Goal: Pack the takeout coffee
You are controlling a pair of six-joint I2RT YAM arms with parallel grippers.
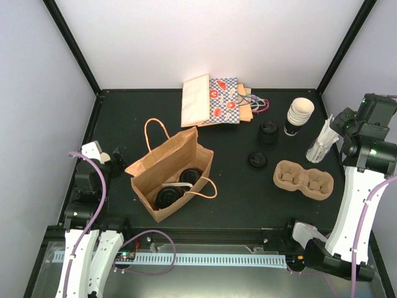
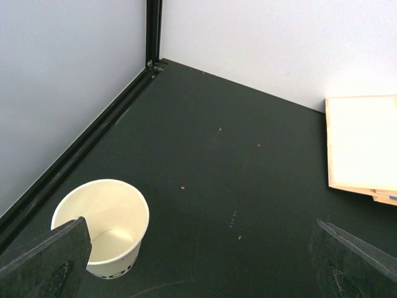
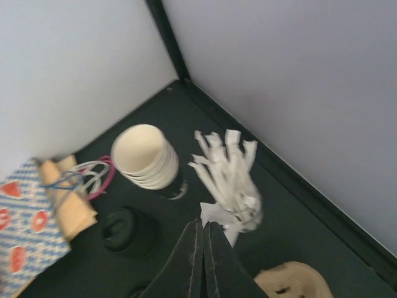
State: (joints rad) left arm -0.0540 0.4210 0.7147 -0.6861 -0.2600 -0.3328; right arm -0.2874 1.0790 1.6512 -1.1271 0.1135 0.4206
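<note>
Packing looks near its end: black-lidded takeout coffee (image 1: 167,197) sits inside the open brown paper bag (image 1: 146,163), left gripper (image 2: 198,251) spread wide by a lidless cream paper cup (image 2: 102,226), right gripper (image 3: 203,261) pinched shut above a bundle of white paper-wrapped sticks (image 3: 228,177), needing to open before any pick.

From above and behind the arm bases, my top camera looks down on the whole table (image 1: 236,205). My left wrist view sits low, peering past the left gripper (image 2: 200,245) toward the far-left corner. My right wrist view hangs close over the far-right corner, sharing the cup stack (image 3: 146,158) and wrapped straws (image 3: 228,180) with the top view.
</note>
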